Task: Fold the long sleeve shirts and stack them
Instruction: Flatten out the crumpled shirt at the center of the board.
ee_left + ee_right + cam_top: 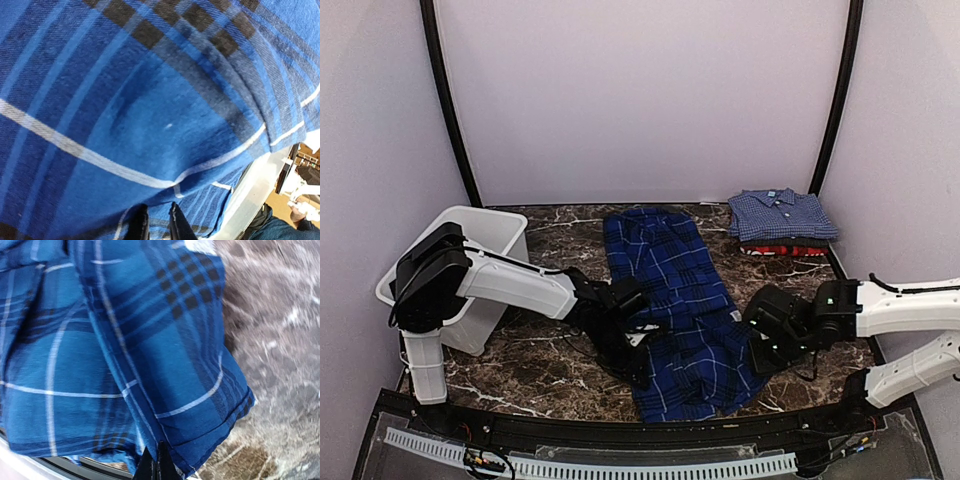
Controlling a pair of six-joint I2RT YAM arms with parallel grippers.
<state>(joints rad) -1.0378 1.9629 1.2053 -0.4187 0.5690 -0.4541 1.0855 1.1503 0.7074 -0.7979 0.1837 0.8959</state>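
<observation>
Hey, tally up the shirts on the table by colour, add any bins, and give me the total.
Deep-blue plaid shirt: 1
Light-blue check shirt: 1
Red shirt: 1
White bin: 1
Total: 4

The left arm (510, 283) reaches from its post on the left out toward the middle, with its white part sloping low and its black wrist bent down. The left gripper (638, 345) has its two dark fingers (140, 227) close together, with a small empty gap between them. The right arm (910, 305) goes up from its base, bends at an elbow out of view on the right and comes back in to the left, and the right gripper (154, 465) has its fingers almost touching, nipping the shirt's edge.
</observation>
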